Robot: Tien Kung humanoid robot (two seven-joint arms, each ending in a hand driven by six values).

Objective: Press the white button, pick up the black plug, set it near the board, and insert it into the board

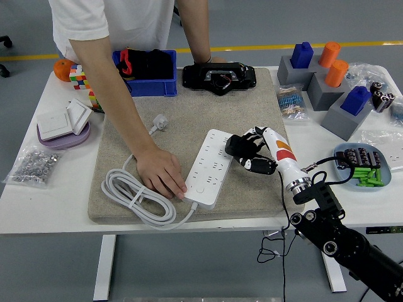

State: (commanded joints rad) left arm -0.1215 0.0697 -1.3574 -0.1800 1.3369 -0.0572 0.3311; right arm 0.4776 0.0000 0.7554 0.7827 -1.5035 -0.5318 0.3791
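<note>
- While we are holding the black plug (235,146) in our right hand (250,153), curled tight around it, the plug is hanging at the right edge of the white power strip (210,167), over its upper sockets.
- We are judging the pick-up as done: the plug is sitting off the felt mat (189,113) and inside our grasp, not lying loose.
- We are also reading the carry to the board as more or less finished, since the plug is sitting just beside the strip, perhaps touching its edge; we cannot tell whether the prongs are meeting any socket.
- We are not seeing the plug seated, so the insertion is looking like the step left to do.
- We are unable to say whether the white button (199,187) near the strip's lower end is pressed; nothing on it is showing a state.
- A person's hand (160,173) is resting flat on the mat against the strip's lower left side, seemingly steadying it, next to the coiled white cable (134,196).
- We are not seeing our left arm anywhere.
- What is remaining, in our view, is lining the prongs up with a socket and pushing down.
</note>
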